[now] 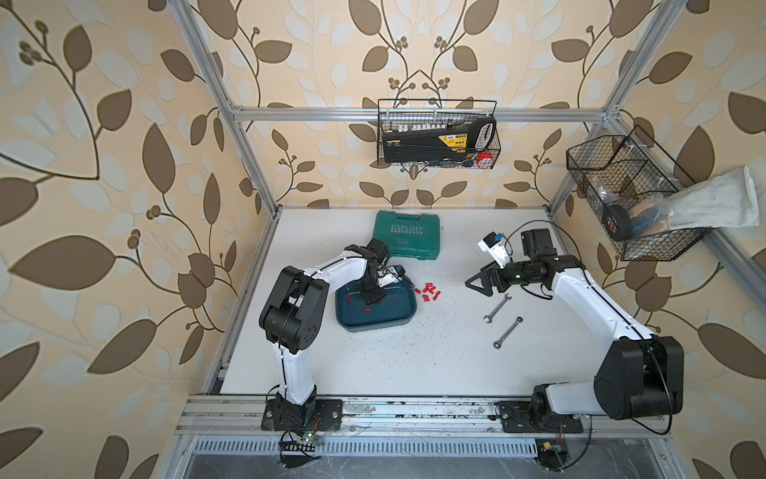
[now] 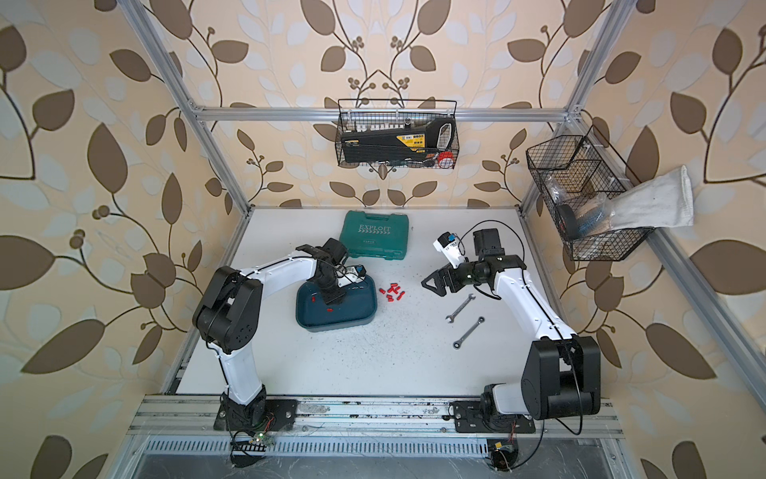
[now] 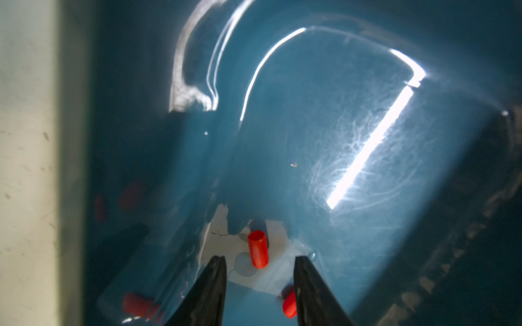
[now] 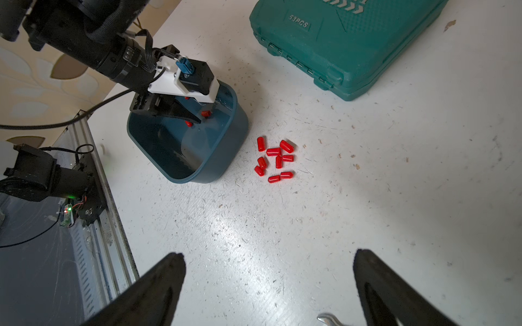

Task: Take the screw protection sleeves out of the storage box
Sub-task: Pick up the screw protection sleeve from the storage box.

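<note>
1. The shallow, dark teal-blue plastic storage box [image 1: 393,315] with rounded corners sits on the white speckled table [image 1: 414,365], left of centre in both top views.
2. The left gripper [image 3: 260,259] reaches down into the storage box. Its black jaws are released and stand apart, clamping nothing.
3. In the left wrist view, one tiny bright red cylindrical plastic screw protection sleeve [image 3: 257,249] lies on the box floor between and just ahead of the two fingertips, touching neither. A second sleeve [image 3: 289,306] is partly hidden behind one finger.
4. In a top view, a sleeve [image 1: 350,297] shows on the box floor at the left gripper's nine o'clock, and another sleeve [image 1: 366,309] at its six o'clock.
5. Nine more sleeves lie in a loose cluster [image 4: 275,159] on the table just outside the box, at its three o'clock.
6. The right gripper [image 4: 269,254] hovers over bare table at the cluster's three o'clock, well apart from it, jaws spread wide and empty.
7. A closed green hard plastic case [image 1: 406,236] lettered "EXPLOIT" lies at the box's twelve o'clock.
8. Two silver metal wrenches, an open-end wrench [image 1: 497,307] and a ring-end wrench [image 1: 507,331], lie at the right gripper's five o'clock.
</note>
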You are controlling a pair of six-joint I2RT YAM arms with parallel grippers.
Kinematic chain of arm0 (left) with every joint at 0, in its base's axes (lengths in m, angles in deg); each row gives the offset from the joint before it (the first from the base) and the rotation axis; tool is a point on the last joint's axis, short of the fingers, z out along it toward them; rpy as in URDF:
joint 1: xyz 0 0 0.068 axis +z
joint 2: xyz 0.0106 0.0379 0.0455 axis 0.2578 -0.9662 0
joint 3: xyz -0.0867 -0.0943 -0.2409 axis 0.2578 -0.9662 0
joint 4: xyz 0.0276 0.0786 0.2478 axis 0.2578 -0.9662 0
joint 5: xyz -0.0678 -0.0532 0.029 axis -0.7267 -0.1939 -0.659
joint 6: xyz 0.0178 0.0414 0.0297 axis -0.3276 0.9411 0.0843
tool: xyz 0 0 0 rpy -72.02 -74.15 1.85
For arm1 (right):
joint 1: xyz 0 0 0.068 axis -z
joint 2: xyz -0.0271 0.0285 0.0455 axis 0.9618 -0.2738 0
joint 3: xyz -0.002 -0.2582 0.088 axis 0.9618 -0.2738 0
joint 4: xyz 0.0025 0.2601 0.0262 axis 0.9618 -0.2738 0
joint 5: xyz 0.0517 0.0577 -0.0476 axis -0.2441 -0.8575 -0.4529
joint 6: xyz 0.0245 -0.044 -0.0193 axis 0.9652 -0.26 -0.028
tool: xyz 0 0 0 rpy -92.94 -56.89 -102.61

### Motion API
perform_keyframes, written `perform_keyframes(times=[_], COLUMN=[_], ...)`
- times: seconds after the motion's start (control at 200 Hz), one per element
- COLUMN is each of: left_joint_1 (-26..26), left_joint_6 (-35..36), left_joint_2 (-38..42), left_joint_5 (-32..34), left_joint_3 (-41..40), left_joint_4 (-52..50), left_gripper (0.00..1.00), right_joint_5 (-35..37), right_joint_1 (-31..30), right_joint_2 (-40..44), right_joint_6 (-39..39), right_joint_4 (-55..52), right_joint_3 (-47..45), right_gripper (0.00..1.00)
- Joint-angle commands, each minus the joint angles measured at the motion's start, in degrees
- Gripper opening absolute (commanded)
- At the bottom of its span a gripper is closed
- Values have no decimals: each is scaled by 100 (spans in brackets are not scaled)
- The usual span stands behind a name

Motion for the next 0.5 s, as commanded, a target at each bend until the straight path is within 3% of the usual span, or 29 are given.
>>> perform_keyframes(times=[0.0,0.495], left_joint_1=[58,53], left_joint_6=[27,8], left_joint_2=[-25,-150], left_joint_5=[-100,-126], left_joint_3=[51,-87], left_joint_4=[64,135], left_gripper=[42,24], right_joint_5=[-70,-79], right_joint_1=[31,39], right_joint_2=[-6,7], right_joint_6=[-86,-86], right_joint_4=[-97,-95], right_joint_3=[-43,-43], right_gripper=[96,97])
